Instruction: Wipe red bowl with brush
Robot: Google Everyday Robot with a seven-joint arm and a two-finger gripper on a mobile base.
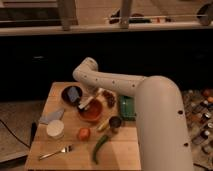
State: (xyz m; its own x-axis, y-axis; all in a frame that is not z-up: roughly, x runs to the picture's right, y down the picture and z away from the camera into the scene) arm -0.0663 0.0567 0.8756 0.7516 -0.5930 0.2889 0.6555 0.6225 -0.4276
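You had the red bowl (93, 112) standing on the wooden counter (122, 150), about at its middle, upright, with its inside open to the camera. The brush (85, 104) lay across the bowl's far left rim, its pale handle slanting up toward the right; its bristle end could not be made out. The pincer (95, 97) was directly above that rim, at the upper end of the handle, at the tip of the white arm (115, 82), which bent down from an elbow on the far side of the counter. Whether the pincer actually held the brush, and how wide it stood, I cannot tell.

Just left of the red bowl, on its far side, sat the dark bowl (70, 95) with a pale bluish item inside. To the right of the red bowl you had a green tray (127, 107), with a small dark red object (109, 98) just beyond the bowl's far right edge. Near the bowl's right front stood a metal cup (115, 124), and at its left front an orange ball (83, 133). A green pepper (99, 147) lay nearer still, a fork (55, 151) at the near left, and a white round container (55, 129) and a grey cloth (52, 116) on the left side.
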